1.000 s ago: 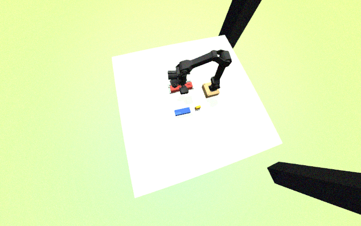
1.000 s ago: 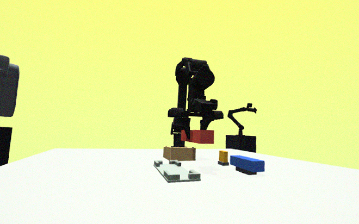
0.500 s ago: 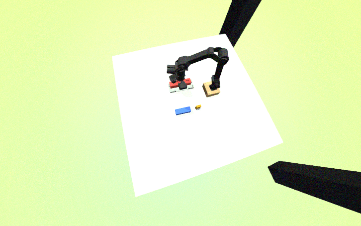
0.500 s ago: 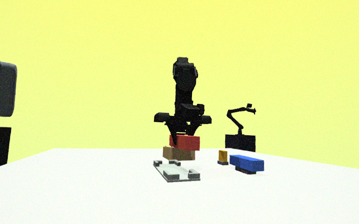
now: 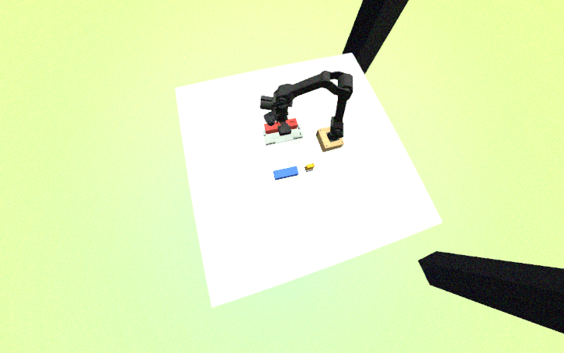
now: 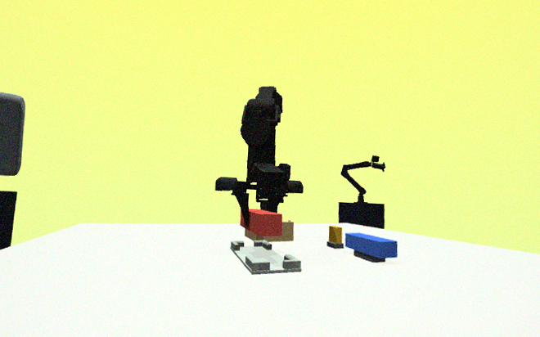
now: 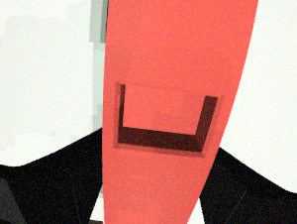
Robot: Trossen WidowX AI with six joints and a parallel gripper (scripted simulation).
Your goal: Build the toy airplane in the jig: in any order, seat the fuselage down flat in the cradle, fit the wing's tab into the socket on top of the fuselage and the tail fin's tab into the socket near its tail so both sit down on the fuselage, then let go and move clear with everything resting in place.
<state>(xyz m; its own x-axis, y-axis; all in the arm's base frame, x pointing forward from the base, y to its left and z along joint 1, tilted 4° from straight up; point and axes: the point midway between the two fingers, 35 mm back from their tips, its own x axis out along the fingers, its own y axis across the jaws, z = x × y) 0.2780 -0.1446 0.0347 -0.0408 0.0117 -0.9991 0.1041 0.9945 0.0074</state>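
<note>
The red fuselage [image 5: 271, 128] [image 6: 263, 223] [image 7: 168, 55] is level above the pale grey cradle [image 5: 283, 138] [image 6: 257, 264] [image 7: 97, 22], with a gap below it in the exterior view. Its square socket faces up in the wrist view. My gripper [image 5: 277, 125] [image 6: 258, 219] [image 7: 153, 136] is shut on the fuselage, one finger on each long side. The cradle is empty, with raised corner blocks; in the wrist view the fuselage hides most of it. The blue wing [image 5: 286, 173] [image 6: 369, 244] and the small yellow tail fin [image 5: 310, 166] [image 6: 335, 235] stand on dark supports, apart from the cradle.
The arm's tan base block [image 5: 324, 144] [image 6: 287, 232] stands beside the cradle. Black beams [image 5: 374, 29] [image 5: 490, 283] stand beyond the table edges. A grey arm [image 6: 7, 135] is at far left and a small black arm [image 6: 353, 180] in the background at right.
</note>
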